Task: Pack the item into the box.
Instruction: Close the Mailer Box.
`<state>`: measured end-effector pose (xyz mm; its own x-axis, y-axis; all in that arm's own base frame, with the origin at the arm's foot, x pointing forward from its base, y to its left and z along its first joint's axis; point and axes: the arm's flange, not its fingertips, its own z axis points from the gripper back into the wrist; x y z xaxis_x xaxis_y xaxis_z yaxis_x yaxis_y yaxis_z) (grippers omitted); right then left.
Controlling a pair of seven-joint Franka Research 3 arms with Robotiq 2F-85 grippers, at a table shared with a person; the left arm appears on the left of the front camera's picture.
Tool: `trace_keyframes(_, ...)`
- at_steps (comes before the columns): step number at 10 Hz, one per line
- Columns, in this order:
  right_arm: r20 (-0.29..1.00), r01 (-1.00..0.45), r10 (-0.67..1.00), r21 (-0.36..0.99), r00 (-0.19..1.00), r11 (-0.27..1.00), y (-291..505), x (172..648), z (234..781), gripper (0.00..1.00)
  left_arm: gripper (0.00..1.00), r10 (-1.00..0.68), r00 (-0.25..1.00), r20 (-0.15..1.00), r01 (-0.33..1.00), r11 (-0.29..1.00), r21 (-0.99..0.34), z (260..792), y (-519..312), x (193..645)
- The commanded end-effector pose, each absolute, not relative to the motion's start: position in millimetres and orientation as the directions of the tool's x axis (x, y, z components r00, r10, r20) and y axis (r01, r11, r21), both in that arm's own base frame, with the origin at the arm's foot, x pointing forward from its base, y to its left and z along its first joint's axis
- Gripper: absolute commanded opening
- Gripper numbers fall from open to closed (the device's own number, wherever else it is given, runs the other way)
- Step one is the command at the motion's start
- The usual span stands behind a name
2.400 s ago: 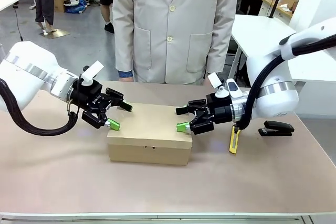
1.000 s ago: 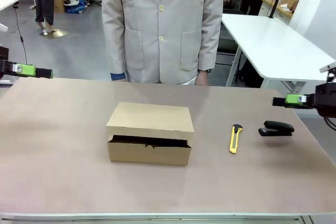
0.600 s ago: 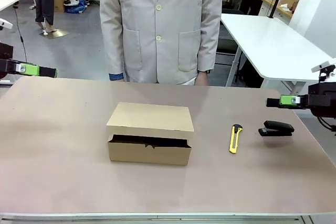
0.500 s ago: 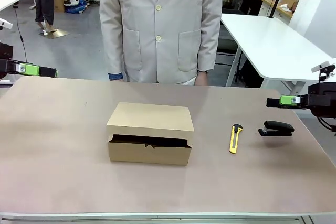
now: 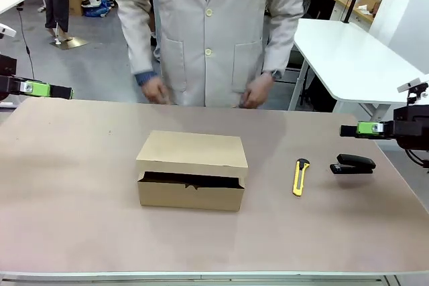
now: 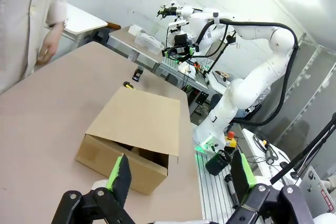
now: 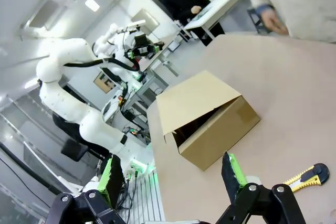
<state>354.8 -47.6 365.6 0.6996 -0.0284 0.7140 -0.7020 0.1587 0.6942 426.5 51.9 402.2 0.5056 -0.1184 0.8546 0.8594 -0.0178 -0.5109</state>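
My left gripper (image 6: 178, 179): jaws spread wide, empty, parked off the table's far-left edge, well apart from the box.
My right gripper (image 7: 170, 179): also wide open and empty, hanging past the right edge, near the black stapler (image 5: 352, 163).
The box (image 5: 192, 169): mid-table, lid flap lowered but not tucked; a dark gap runs along its near front edge.
The item: I cannot make it out; the slit shows only darkness, so I judge it is probably inside.
Yellow knife (image 5: 299, 176): right of the box, between it and the stapler.
Person's hands (image 5: 156, 89): at the far edge, off the box.
Left to do: by my reckoning, press the lid fully shut.
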Motion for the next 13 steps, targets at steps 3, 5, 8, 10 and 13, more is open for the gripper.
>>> trace_keyframes(3, 0.718, -0.707, -0.032, 0.690, 0.695, 0.156, -46.7, 355.3, 366.9, 1.00, 1.00, -0.130, 0.488, 0.863, 0.869, -0.016, -0.494, 402.1, 51.5, 421.7)
trace_keyframes(5, 0.718, -0.707, -0.032, 0.690, 0.695, 0.156, -46.7, 355.3, 366.9, 1.00, 1.00, -0.130, 0.488, 0.863, 0.869, -0.016, -0.494, 402.1, 51.5, 421.7)
trace_keyframes(8, 0.718, -0.707, -0.032, 0.690, 0.695, 0.156, -46.7, 355.3, 366.9, 1.00, 1.00, -0.130, 0.488, 0.863, 0.869, -0.016, -0.494, 402.1, 51.5, 421.7)
trace_keyframes(10, 0.718, -0.707, -0.032, 0.690, 0.695, 0.156, -46.7, 355.3, 366.9, 1.00, 1.00, -0.130, 0.488, 0.863, 0.869, -0.016, -0.494, 402.1, 51.5, 421.7)
trace_keyframes(13, 0.718, -0.707, -0.032, 0.690, 0.695, 0.156, -46.7, 355.3, 366.9, 1.00, 1.00, -0.130, 0.488, 0.863, 0.869, -0.016, -0.494, 402.1, 51.5, 421.7)
